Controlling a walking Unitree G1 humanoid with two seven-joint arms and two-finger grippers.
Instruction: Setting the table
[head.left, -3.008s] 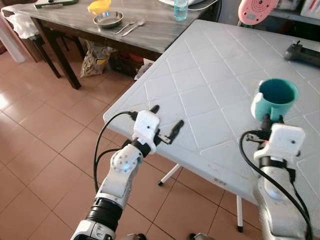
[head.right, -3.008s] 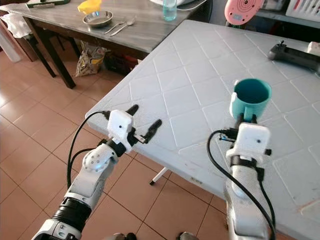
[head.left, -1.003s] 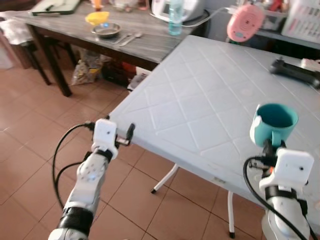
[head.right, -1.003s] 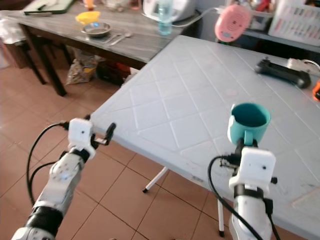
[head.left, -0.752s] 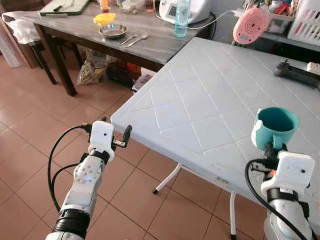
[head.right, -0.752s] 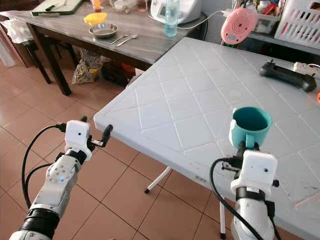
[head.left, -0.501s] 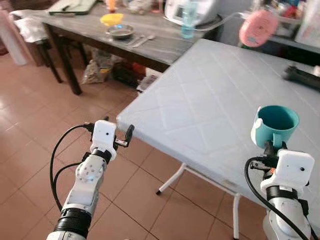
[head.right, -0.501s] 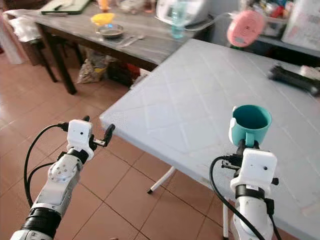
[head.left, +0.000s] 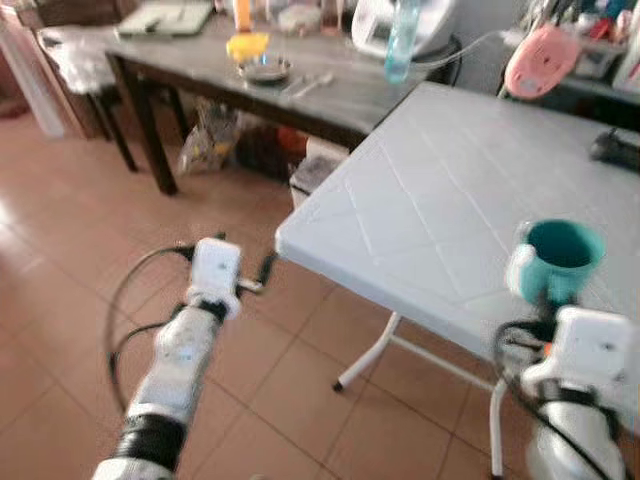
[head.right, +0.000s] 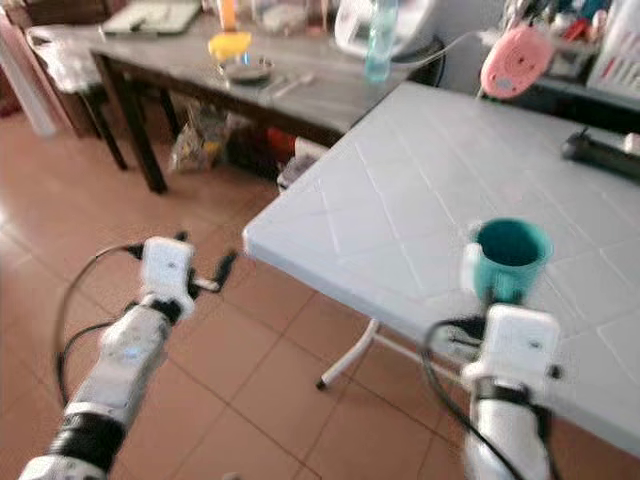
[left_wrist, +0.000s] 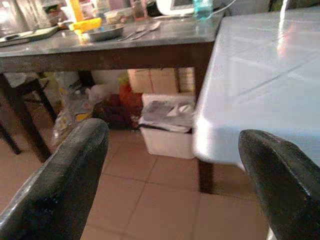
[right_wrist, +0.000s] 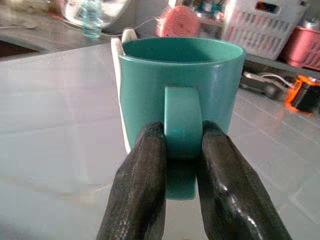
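Right gripper (right_wrist: 181, 165): its two black fingers pinch the handle of the teal mug (head.right: 510, 260).
Left gripper (left_wrist: 170, 175): fingers spread wide with nothing in them, out over the tiled floor (head.left: 70, 290), near the white table's near left corner.
Teal mug: is held up straight in the air above the white table (head.right: 420, 200), close to its near edge. Its open top faces up and its handle points back at the robot. I cannot tell if anything is in it.
Dark table (head.left: 340, 95): stands past the white table's left edge. It bears a metal bowl (head.left: 264, 69), a yellow thing (head.left: 246, 45), spoons (head.left: 310, 84) and a bottle (head.left: 401, 40).
White table's far edge: a pink round thing (head.right: 515, 60).
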